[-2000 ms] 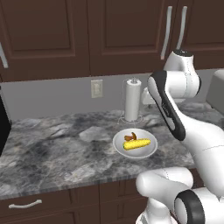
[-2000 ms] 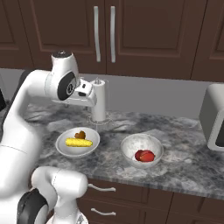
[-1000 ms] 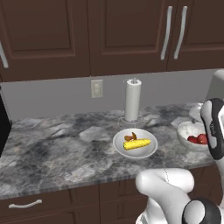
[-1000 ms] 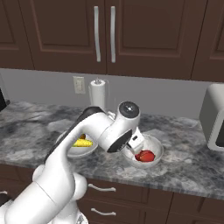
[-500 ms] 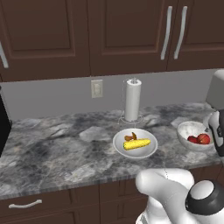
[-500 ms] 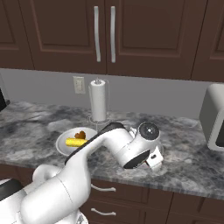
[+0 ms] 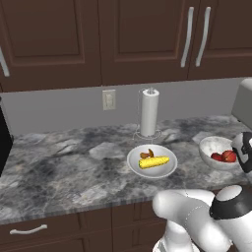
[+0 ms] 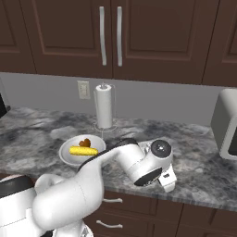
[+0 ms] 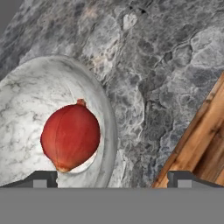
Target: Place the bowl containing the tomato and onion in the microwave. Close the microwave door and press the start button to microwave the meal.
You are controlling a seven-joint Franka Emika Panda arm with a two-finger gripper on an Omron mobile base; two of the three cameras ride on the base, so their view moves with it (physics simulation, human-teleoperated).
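Bowl [image 9: 52,131] — round, pale speckled stone, holding a red onion [image 9: 70,136] — sits on the grey marbled counter [image 9: 166,65] near its front edge. Gripper [image 9: 111,179]: jaws wide apart, empty, directly above; the bowl's near rim lies between the fingertips, its centre off toward one tip.

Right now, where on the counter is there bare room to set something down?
Widest free stretch: the counter left of the corn plate, toward the outlet. Another lies right of the bowl, up to the counter edge. Crowded: the paper towel roll, plate and bowl sit close together.
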